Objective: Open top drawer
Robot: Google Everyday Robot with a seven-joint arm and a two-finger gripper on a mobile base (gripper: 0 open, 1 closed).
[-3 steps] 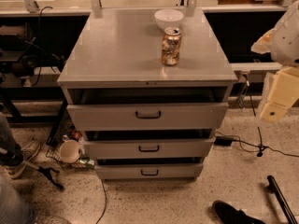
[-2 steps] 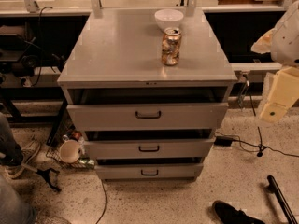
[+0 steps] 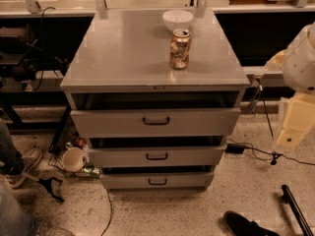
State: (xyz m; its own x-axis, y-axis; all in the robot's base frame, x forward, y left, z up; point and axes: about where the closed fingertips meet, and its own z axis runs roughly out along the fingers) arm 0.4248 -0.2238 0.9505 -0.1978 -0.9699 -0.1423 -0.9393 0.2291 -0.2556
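The top drawer (image 3: 155,123) is the widest grey front panel of the cabinet, with a small dark pull handle (image 3: 155,121) at its centre. It stands a little way out, with a dark gap showing above its front under the cabinet top (image 3: 123,58). Two narrower grey drawers, the middle drawer (image 3: 197,156) and the bottom drawer (image 3: 187,181), sit below it, also slightly out. Cream segments of my arm (image 3: 295,117) show at the right edge, level with the drawers and apart from the cabinet. The gripper itself is in view.
A white bowl (image 3: 177,19) stands on the cabinet top near its back right, with a drink can in front of it. A mug and clutter (image 3: 74,159) lie on the floor left of the cabinet. Cables (image 3: 256,151) run on the right. A shoe (image 3: 243,225) and a dark bar (image 3: 298,210) are at the bottom right.
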